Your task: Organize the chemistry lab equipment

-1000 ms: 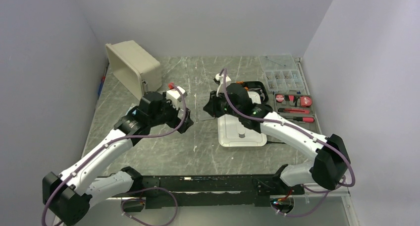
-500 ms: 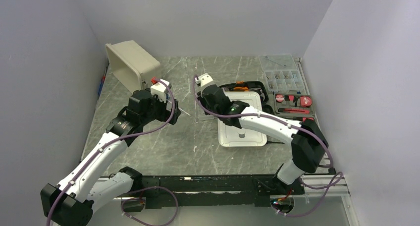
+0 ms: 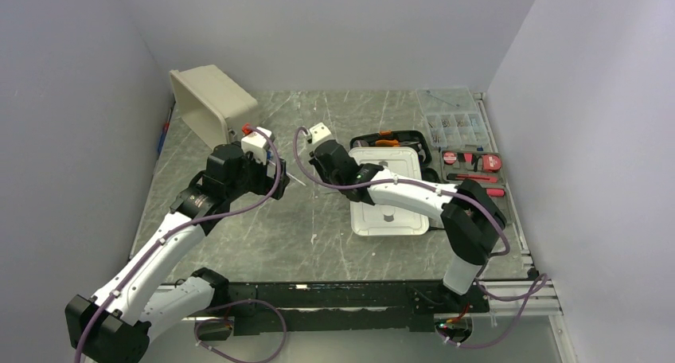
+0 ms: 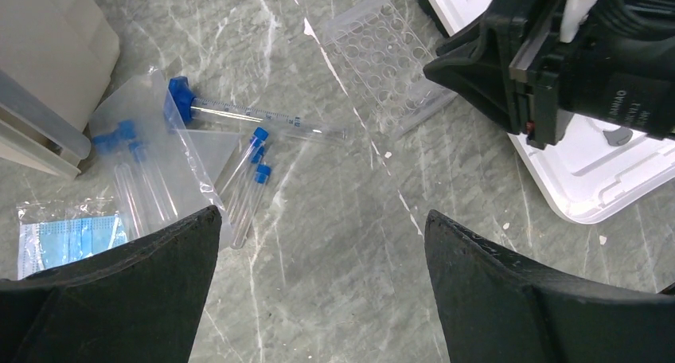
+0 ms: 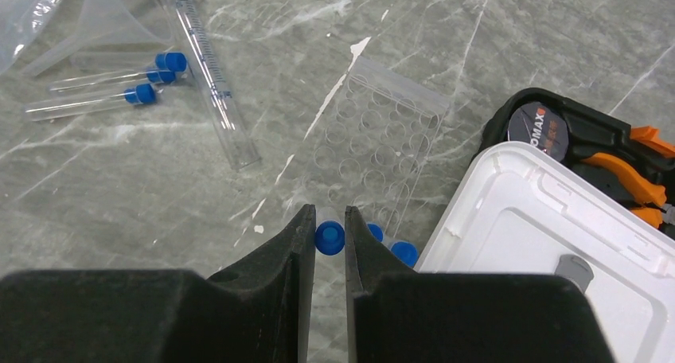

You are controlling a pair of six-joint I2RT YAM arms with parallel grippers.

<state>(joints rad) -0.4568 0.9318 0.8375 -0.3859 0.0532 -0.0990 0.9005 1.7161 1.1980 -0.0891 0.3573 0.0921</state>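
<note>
In the right wrist view my right gripper (image 5: 329, 237) is shut on a blue-capped tube (image 5: 329, 239), seen cap-on at the near edge of the flat clear perforated rack (image 5: 380, 148). Two more blue caps (image 5: 404, 253) stand just right of it. Three capped tubes (image 5: 147, 86) and a long graduated clear tube (image 5: 205, 68) lie to the left. My left gripper (image 4: 322, 214) is open and empty above bare table, right of the lying tubes (image 4: 248, 172) and a clear bag of tubes (image 4: 135, 180). The rack (image 4: 374, 56) also shows there.
A white tray (image 3: 374, 220) lies right of the rack, with the black tool case (image 3: 470, 168) and clear parts box (image 3: 455, 124) beyond it. A beige bin (image 3: 213, 108) stands at the back left. A blue packet (image 4: 68, 236) lies by the bag.
My right gripper has come down toward the rack. My left gripper drew back to the left at first and has held still since.
</note>
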